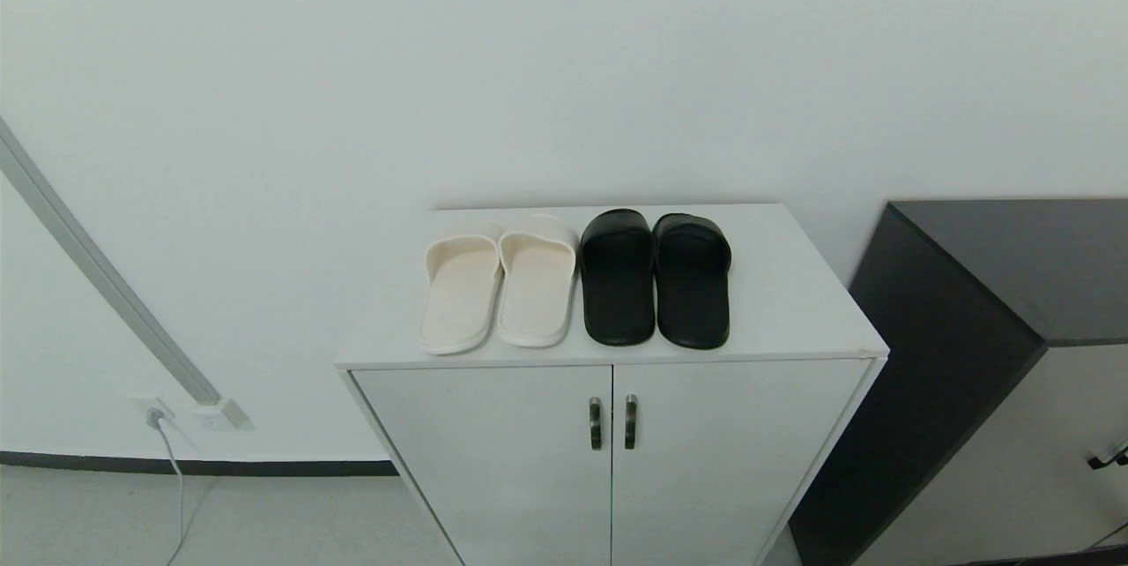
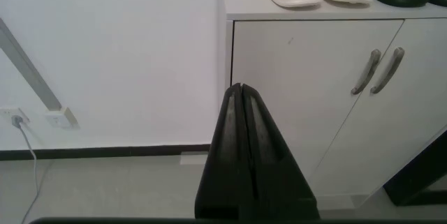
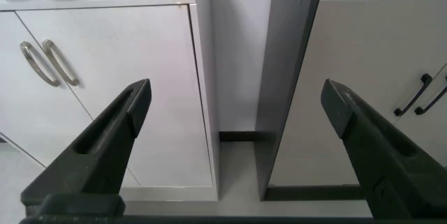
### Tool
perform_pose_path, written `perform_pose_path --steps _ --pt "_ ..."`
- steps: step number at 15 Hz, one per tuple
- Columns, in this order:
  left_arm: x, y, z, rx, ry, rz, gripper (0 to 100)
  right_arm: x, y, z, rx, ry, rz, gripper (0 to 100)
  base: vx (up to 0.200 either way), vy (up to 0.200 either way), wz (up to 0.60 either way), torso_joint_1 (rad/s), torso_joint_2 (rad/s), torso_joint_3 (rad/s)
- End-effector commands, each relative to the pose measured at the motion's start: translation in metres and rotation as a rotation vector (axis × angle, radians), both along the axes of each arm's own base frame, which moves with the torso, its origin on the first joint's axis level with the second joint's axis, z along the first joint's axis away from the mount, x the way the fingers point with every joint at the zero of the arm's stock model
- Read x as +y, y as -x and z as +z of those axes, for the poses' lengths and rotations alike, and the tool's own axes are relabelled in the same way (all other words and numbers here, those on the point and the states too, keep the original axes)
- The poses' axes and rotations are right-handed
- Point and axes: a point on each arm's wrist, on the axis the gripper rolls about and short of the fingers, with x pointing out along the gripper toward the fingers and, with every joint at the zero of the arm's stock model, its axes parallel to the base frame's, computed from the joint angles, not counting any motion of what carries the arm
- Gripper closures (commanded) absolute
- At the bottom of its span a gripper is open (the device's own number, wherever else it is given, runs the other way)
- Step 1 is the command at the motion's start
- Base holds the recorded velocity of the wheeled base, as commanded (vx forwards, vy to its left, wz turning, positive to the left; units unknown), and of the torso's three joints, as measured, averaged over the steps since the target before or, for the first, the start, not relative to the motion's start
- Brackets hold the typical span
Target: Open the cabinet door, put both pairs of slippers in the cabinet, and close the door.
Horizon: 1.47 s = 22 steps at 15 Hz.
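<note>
We find the cabinet (image 1: pixel 784 293) standing against a plain white wall (image 1: pixel 564 63). Its two doors (image 1: pixel 493 469) are shut and meet at the middle, where two upright metal handles (image 1: pixel 596 422) sit side by side. The white top is flat and carries both pairs of slippers, toes towards the wall. The white pair (image 1: pixel 533 293) lies on the left half, with the black pair (image 1: pixel 617 288) just beside it on the right. We cannot tell whether the two inner slippers touch.

A dark cabinet (image 1: pixel 934 390) with a pale front stands to the right, separated from the white one by a narrow gap. The floor (image 1: pixel 264 522) is pale, and a black skirting (image 1: pixel 194 465) runs along the foot of the wall. On the left, grey trunking (image 1: pixel 97 271) slants down the wall to a small box. Beside the box is a socket (image 1: pixel 152 412) with a grey cable (image 1: pixel 176 478) plugged in and trailing to the floor.

The left gripper (image 2: pixel 241 88) hangs low before the cabinet's left front corner, its jaws clenched together on nothing. The right gripper (image 3: pixel 236 91) faces the gap between the two cabinets, its jaws released, wide apart and holding nothing.
</note>
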Motion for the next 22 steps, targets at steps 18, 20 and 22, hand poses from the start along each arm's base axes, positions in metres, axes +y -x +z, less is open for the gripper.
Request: perform_pose_path --steps 18,20,22 --pt "0.0 0.0 0.0 0.0 0.002 0.003 100 0.002 -0.033 0.057 0.236 -0.107 0.111 0 0.0 0.0 0.0 0.0 0.0 0.0" --pt "0.0 0.0 0.0 0.0 0.002 0.003 100 0.006 -0.074 0.08 0.244 -0.106 0.149 0 0.0 0.0 0.0 0.0 0.0 0.0" --pt "0.0 0.0 0.0 0.002 0.002 0.003 100 0.015 -0.109 0.103 0.21 -0.102 0.215 0 0.0 0.0 0.0 0.0 0.0 0.0"
